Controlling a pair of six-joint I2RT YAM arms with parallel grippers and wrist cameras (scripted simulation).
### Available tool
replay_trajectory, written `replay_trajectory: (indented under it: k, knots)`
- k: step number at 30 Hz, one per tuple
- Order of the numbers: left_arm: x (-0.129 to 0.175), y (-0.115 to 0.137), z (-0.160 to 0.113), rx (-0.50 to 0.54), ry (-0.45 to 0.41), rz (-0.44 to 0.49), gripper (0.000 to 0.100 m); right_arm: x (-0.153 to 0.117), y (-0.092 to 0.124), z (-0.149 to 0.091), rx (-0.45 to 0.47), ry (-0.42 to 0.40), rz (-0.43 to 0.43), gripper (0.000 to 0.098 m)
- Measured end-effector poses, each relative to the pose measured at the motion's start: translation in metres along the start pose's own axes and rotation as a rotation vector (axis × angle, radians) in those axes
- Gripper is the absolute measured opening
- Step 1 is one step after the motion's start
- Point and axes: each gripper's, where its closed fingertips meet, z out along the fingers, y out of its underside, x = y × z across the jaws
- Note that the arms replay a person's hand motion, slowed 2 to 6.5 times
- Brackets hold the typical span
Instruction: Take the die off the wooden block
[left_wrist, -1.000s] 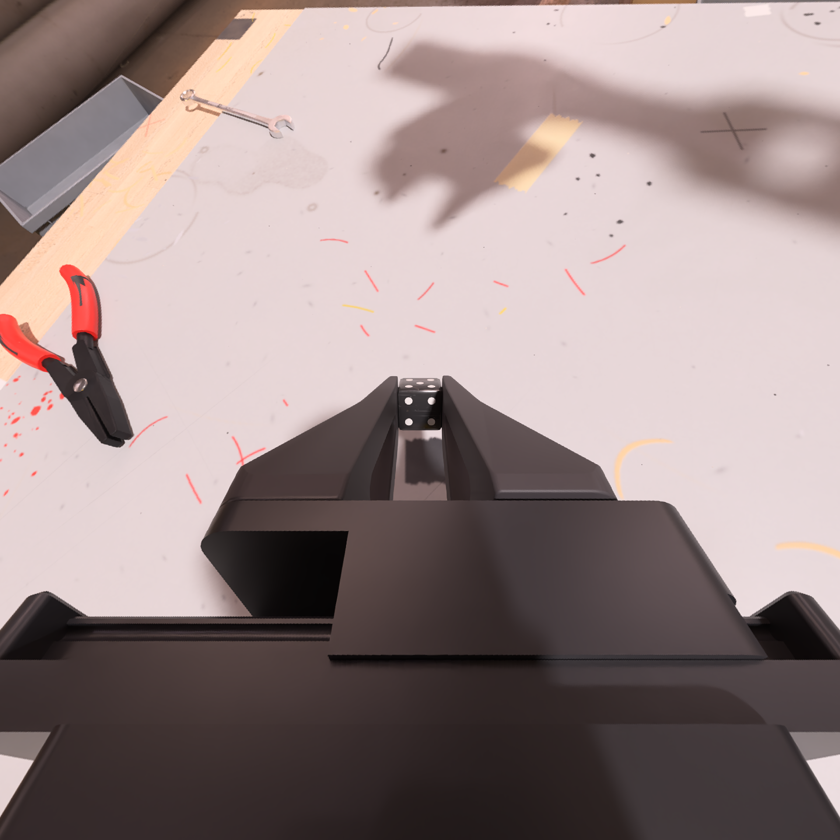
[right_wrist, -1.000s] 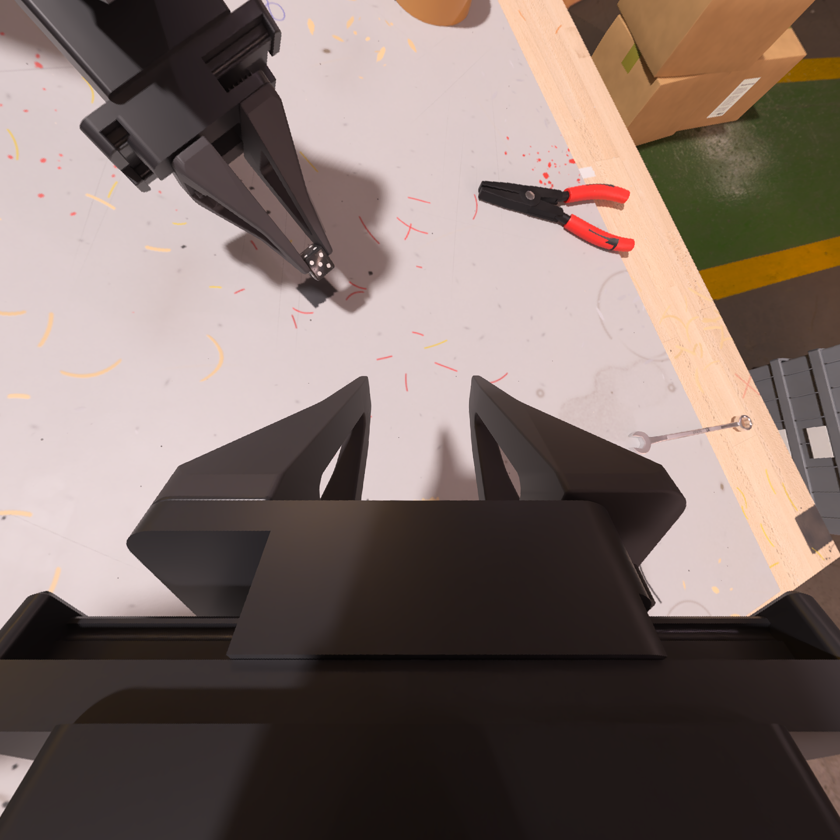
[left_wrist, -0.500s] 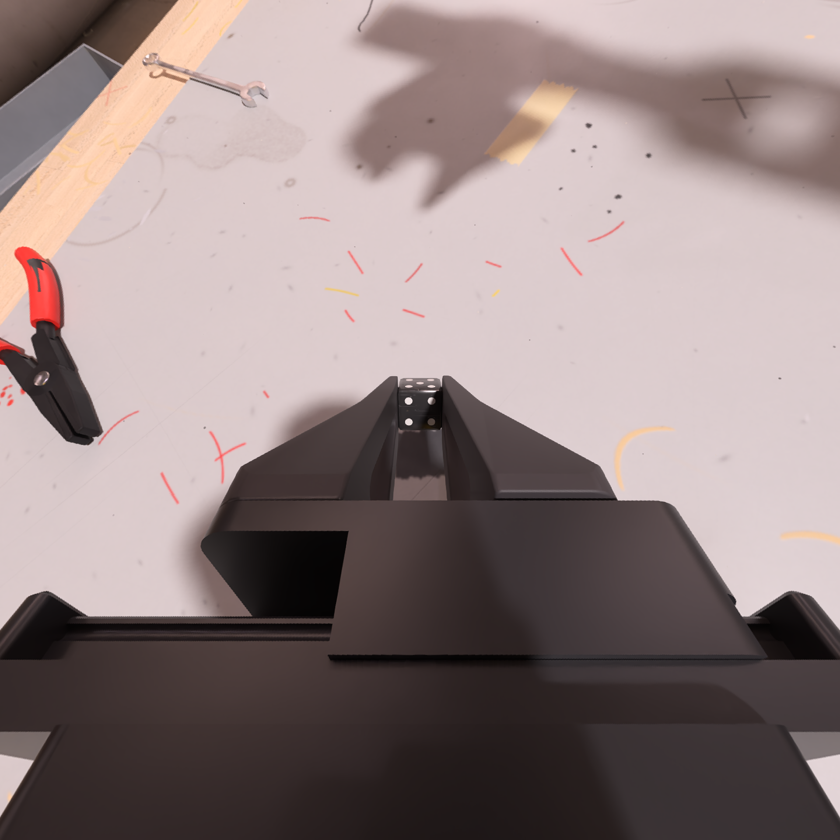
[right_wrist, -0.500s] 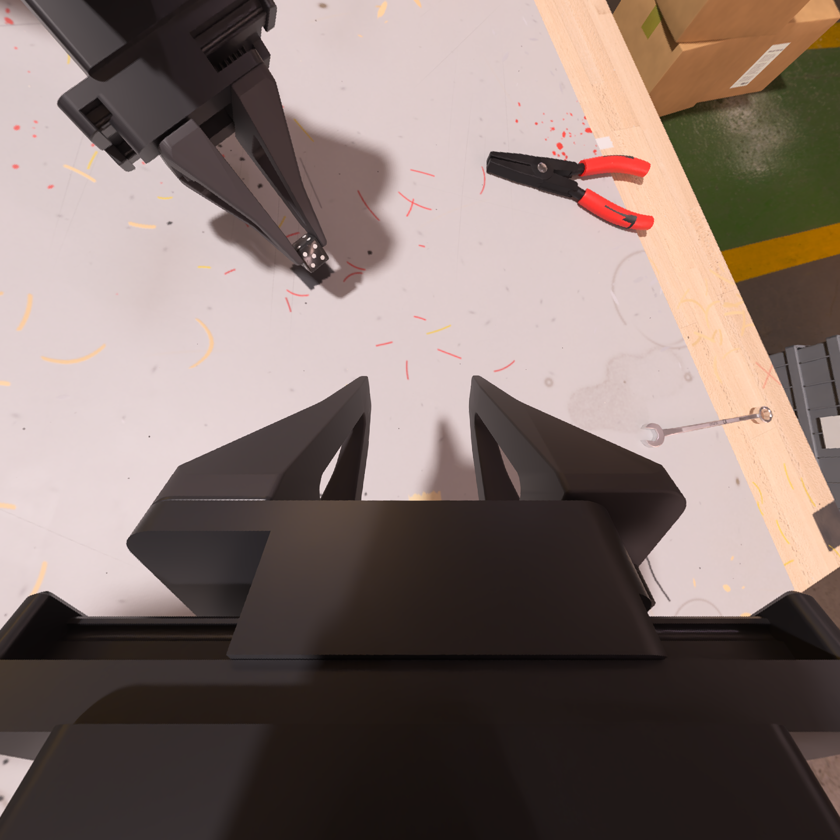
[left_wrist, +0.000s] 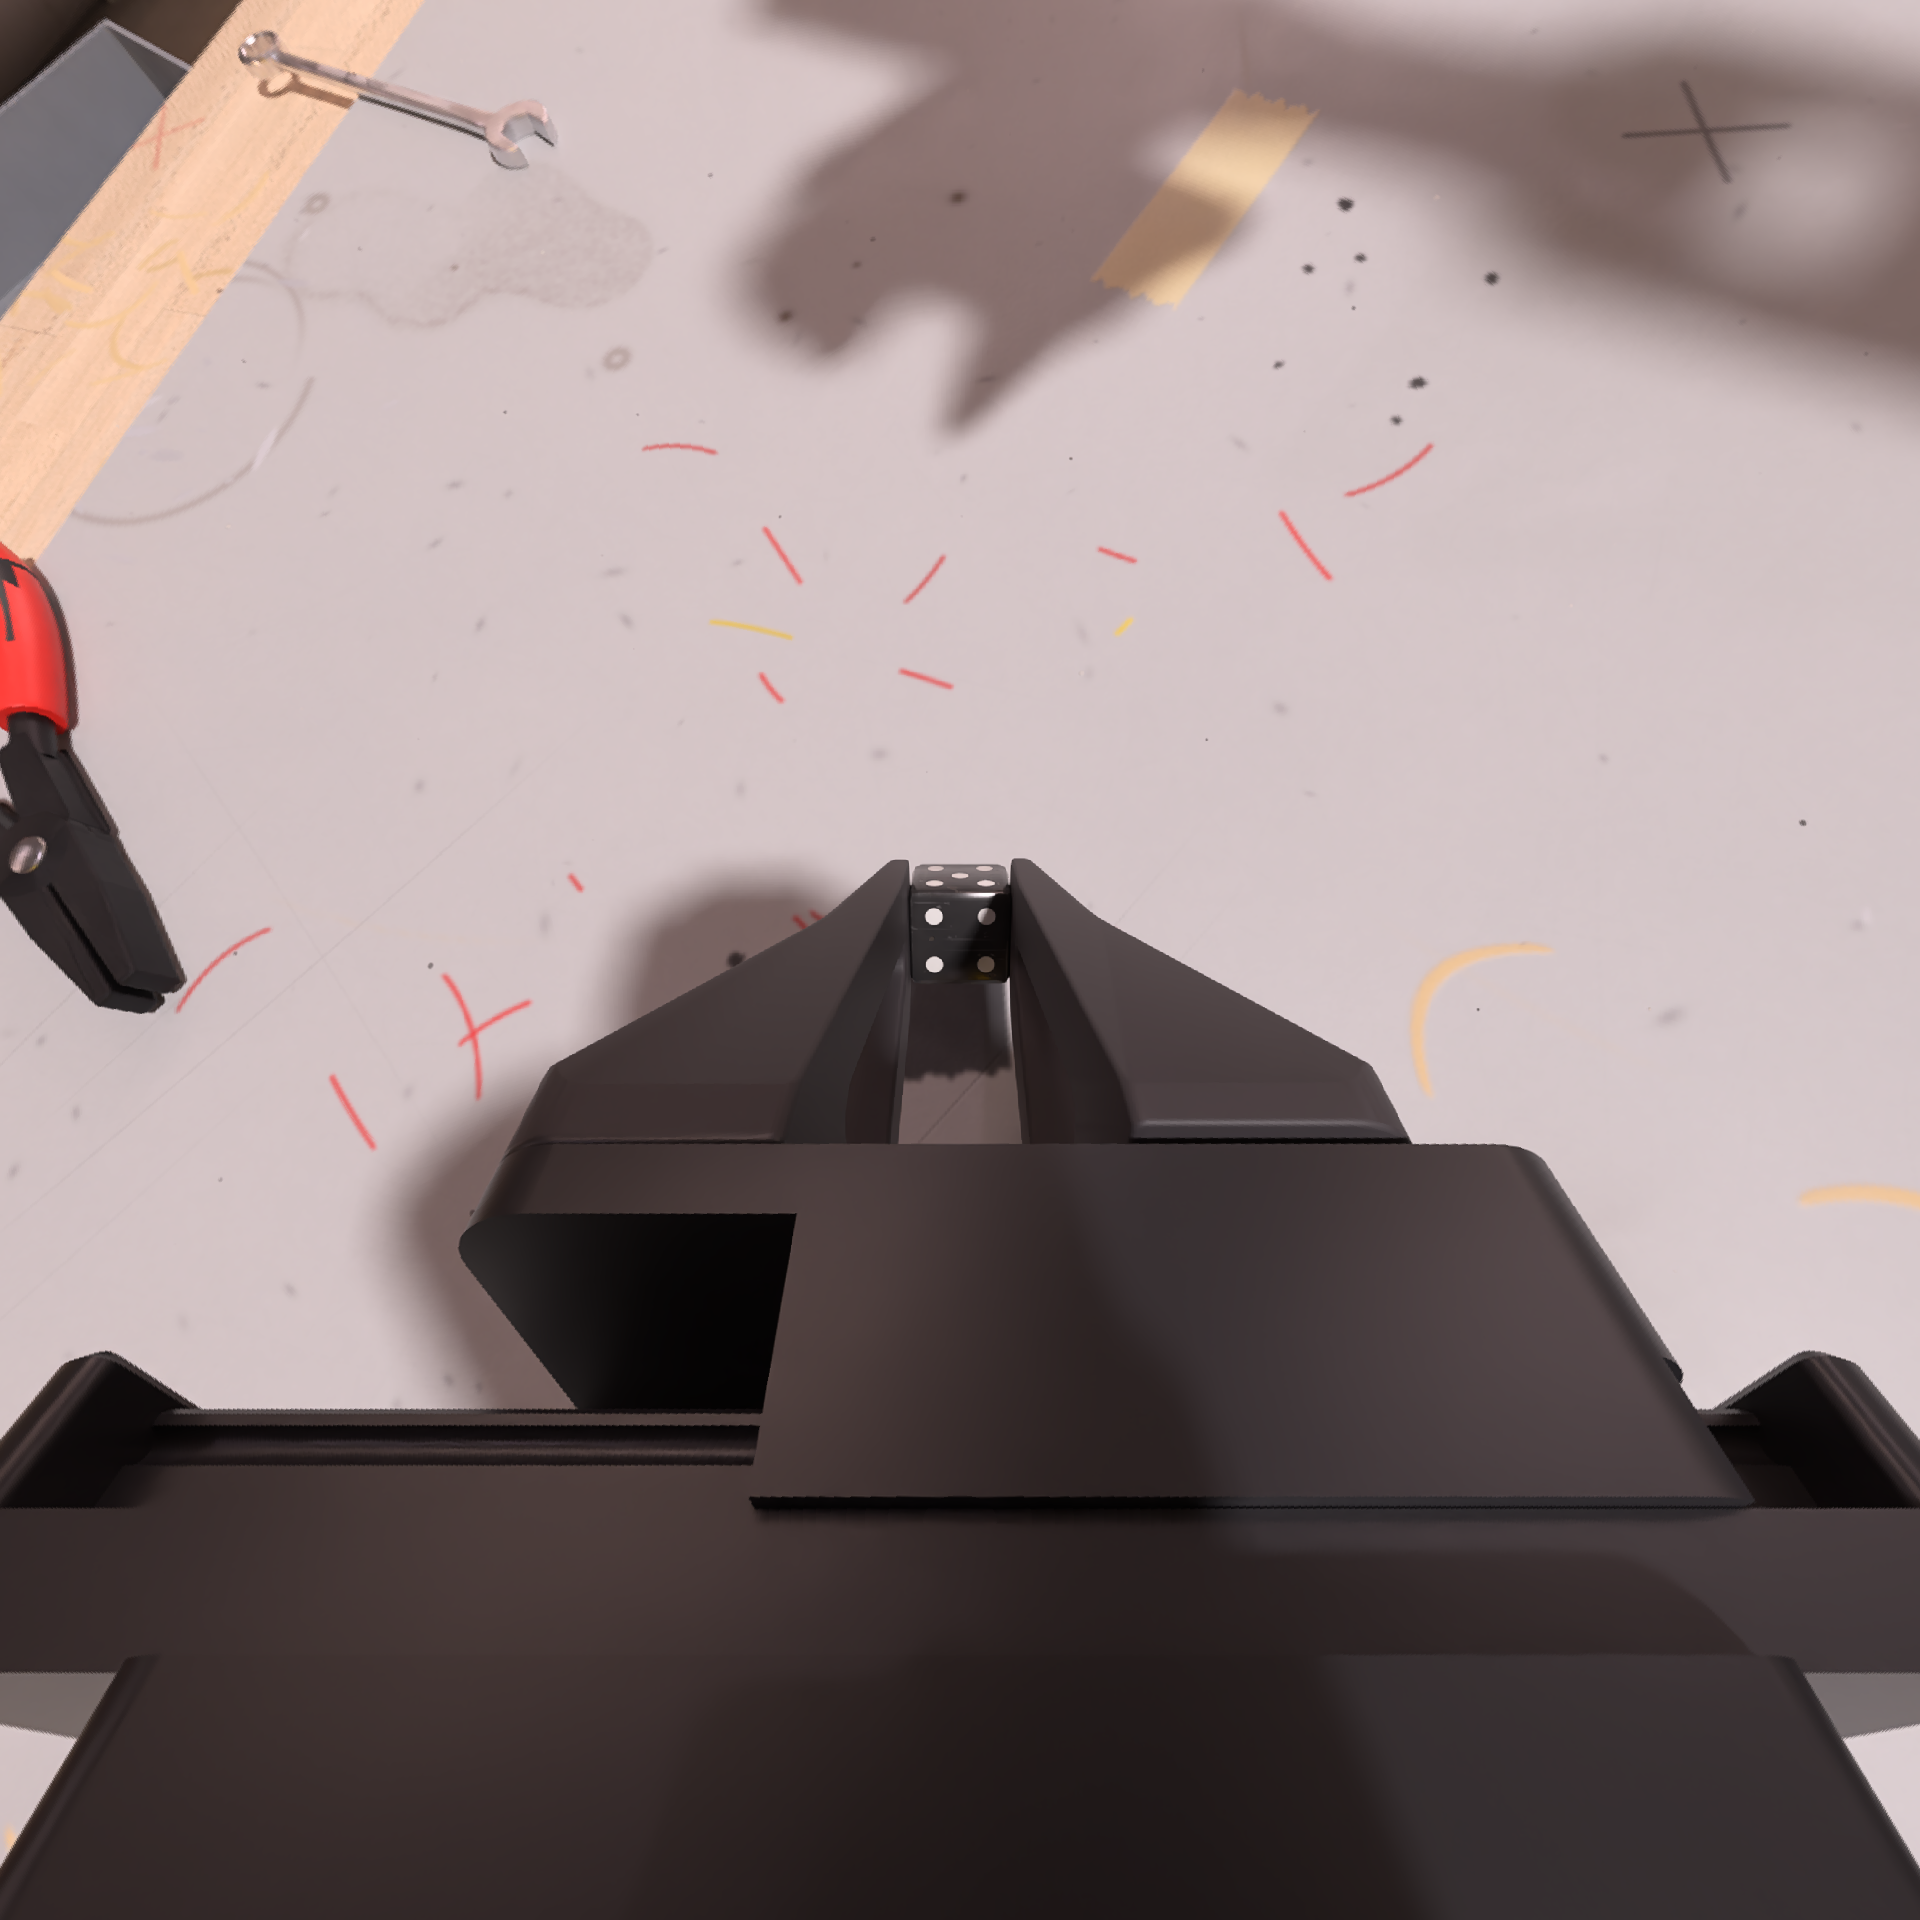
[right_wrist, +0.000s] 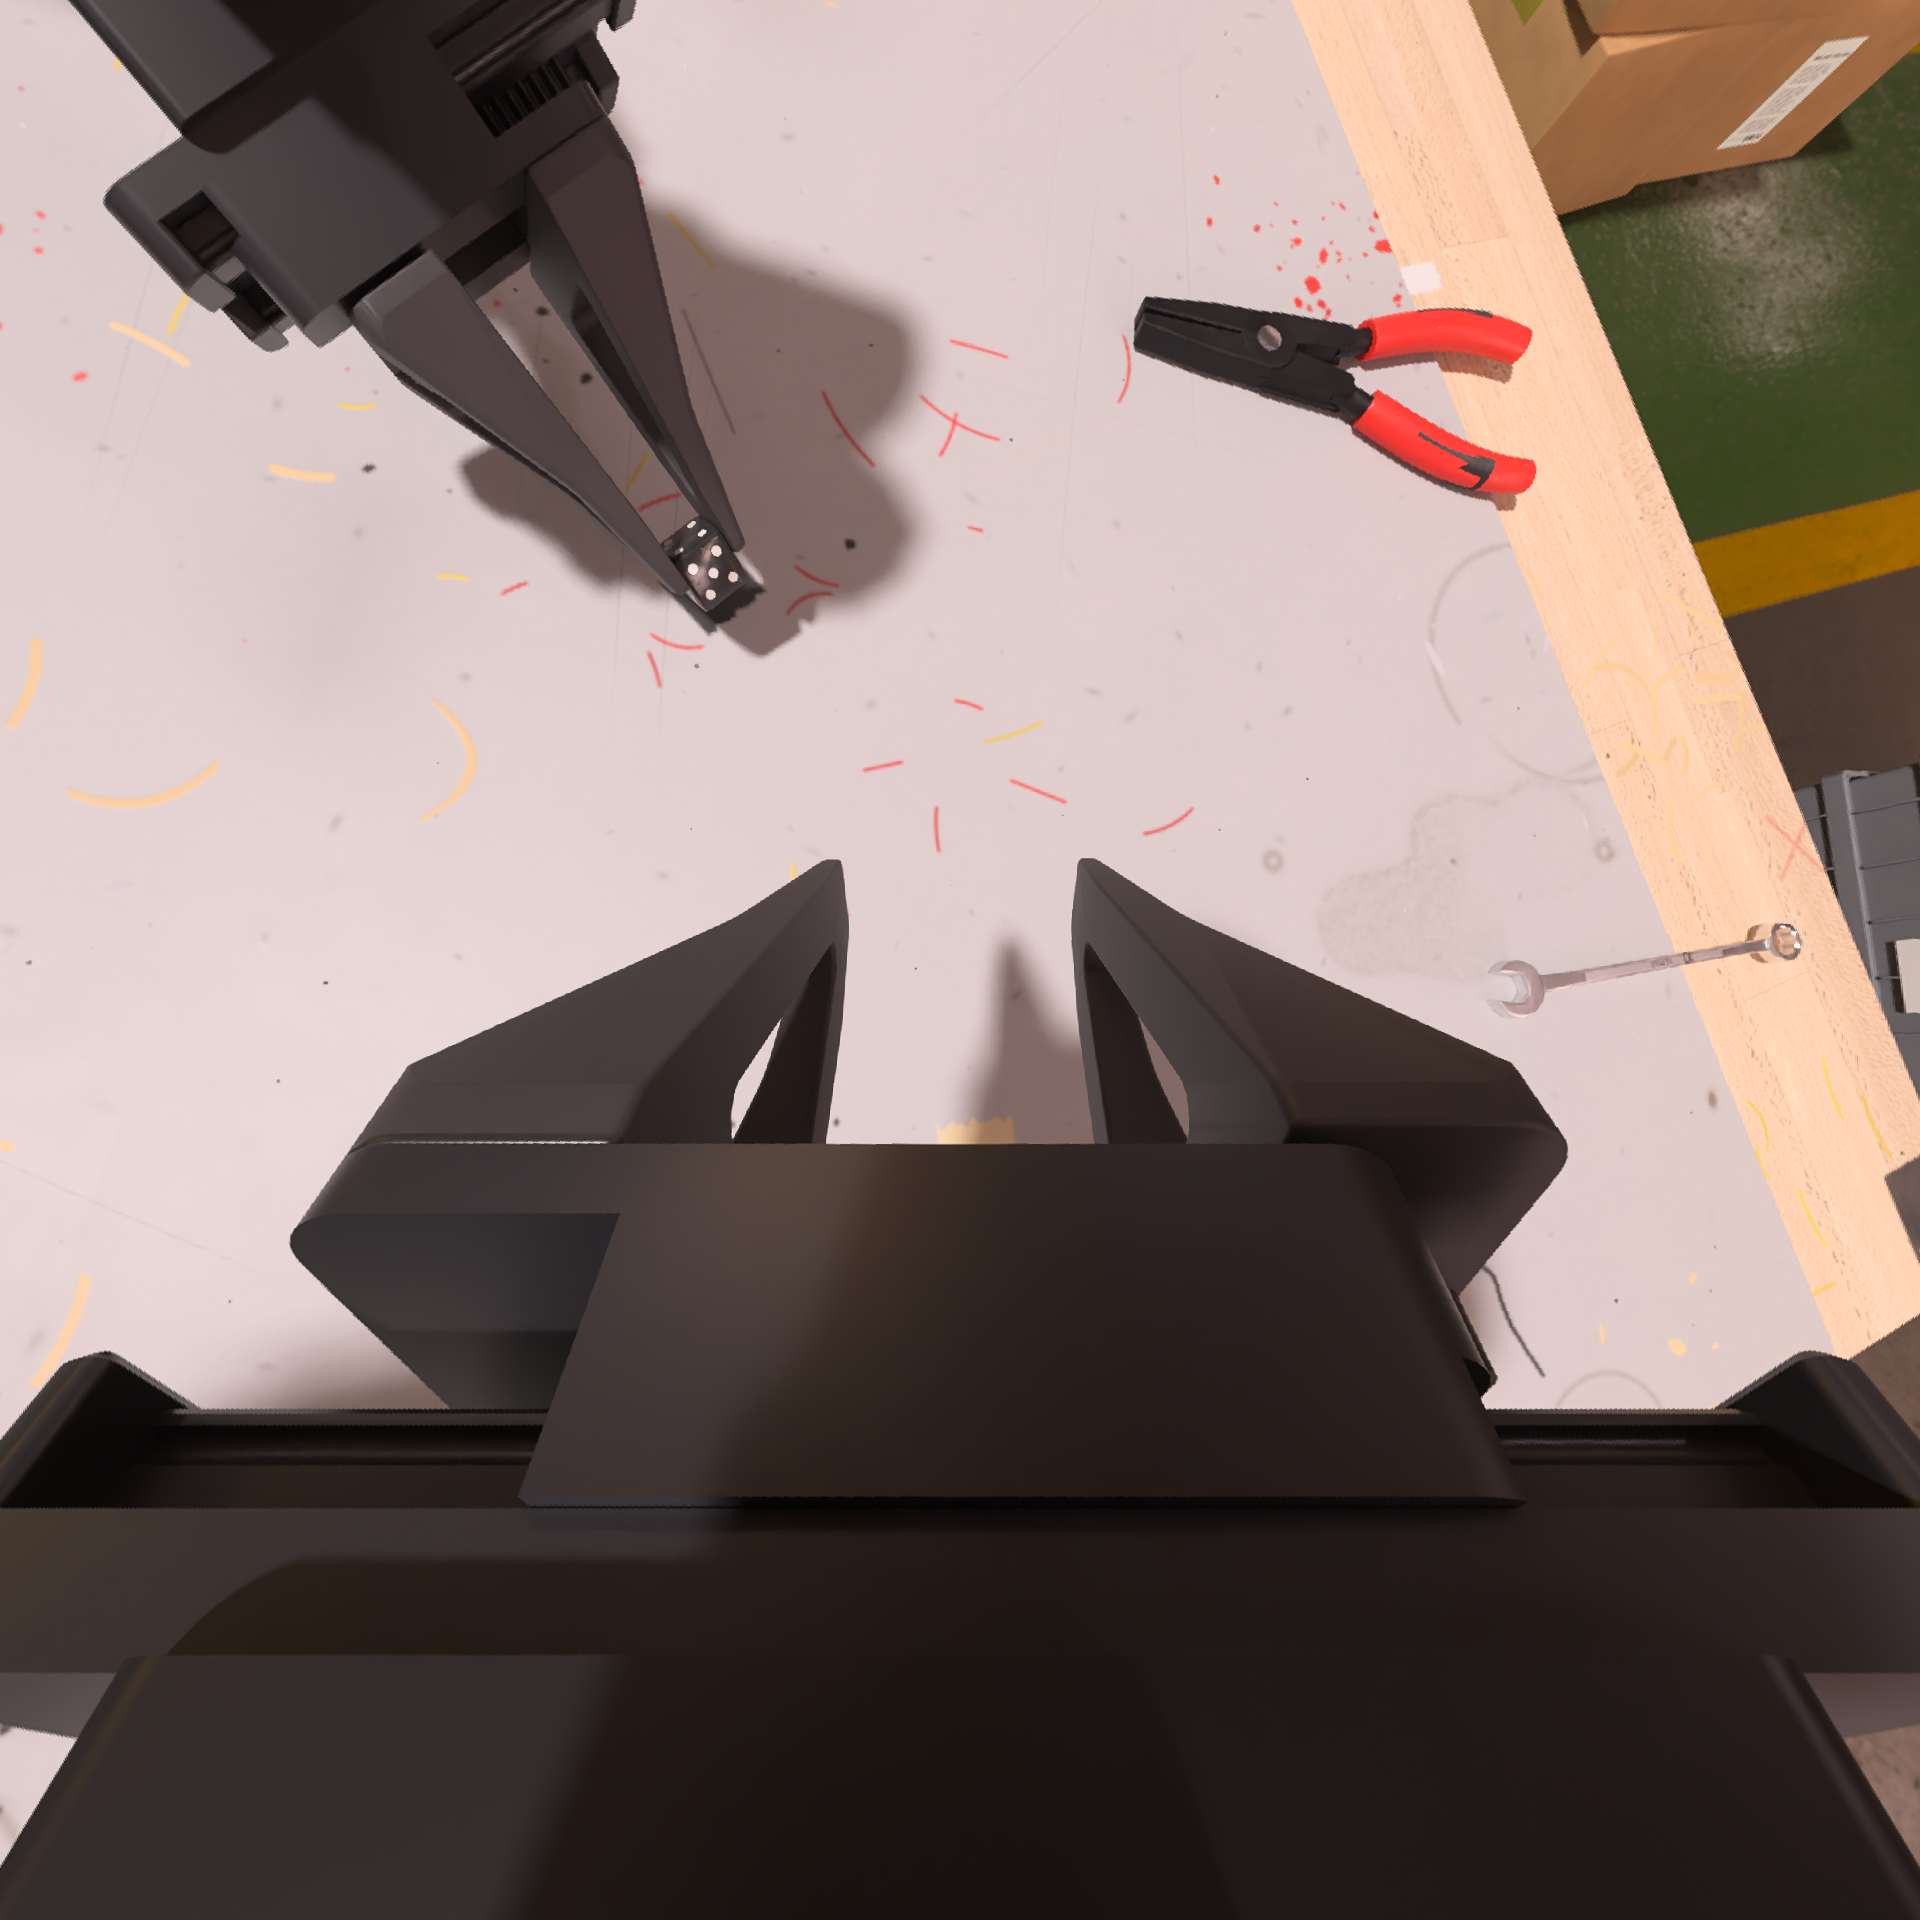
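Holding the die (left_wrist: 960, 925) tight between the two fingers of the left tool (left_wrist: 960, 883), right at the tips. Hanging very low over the pale surface (left_wrist: 1143, 779), well in from every edge, with a dark shadow just under the die. Not being able to tell if the die is touching the surface. Not seeing any wooden block in either view, so guessing the die is already off it and only needs putting down.

Doing this step well, most likely: going down slow and straight. Holding the die flat, not tipped. Opening the fingers only when the die is sitting on the surface, and only a little, so no rolling away. Lifting straight up after that, not sideways, so no bumping.

Seeing the right tool (right_wrist: 961, 873) open and empty, fingers wide apart, over a bare spot well apart from the die.

Looking at a messy surface: small red and yellow marks, black dots, a stain, a bit of tan tape (left_wrist: 1205, 197). Finding a light wood strip (right_wrist: 1558, 520) along one edge. Spotting red-handled pliers (right_wrist: 1340, 379) near that edge and a silver wrench (right_wrist: 1642, 966) lying partly on the strip. Seeing past that edge a grey bin (left_wrist: 52, 177), brown cardboard boxes (right_wrist: 1683, 94) and a green floor (right_wrist: 1766, 343) with a yellow line.
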Motion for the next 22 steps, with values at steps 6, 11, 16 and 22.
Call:
replay_trajectory:
  k: [6, 11, 16, 22]
  knots:
    - [0.0014, 0.0051, 0.0014, -0.036, 0.013, -0.002, 0.016, -0.0009, 0.0006, 0.0021, -0.013, -0.003, -0.008, 0.0366]
    - [0.002, 0.0075, 0.0018, -0.052, 0.019, 0.003, 0.016, -0.0022, 0.0019, 0.0041, -0.023, -0.006, -0.014, 0.0366]
    - [0.0027, 0.0079, 0.0017, -0.057, 0.023, 0.002, 0.016, -0.0028, 0.0028, 0.0054, -0.03, -0.008, -0.016, 0.0366]
    - [0.0062, 0.0078, 0.0016, -0.055, 0.043, 0.001, 0.016, -0.0034, 0.0023, 0.0061, -0.03, -0.01, -0.019, 0.0365]
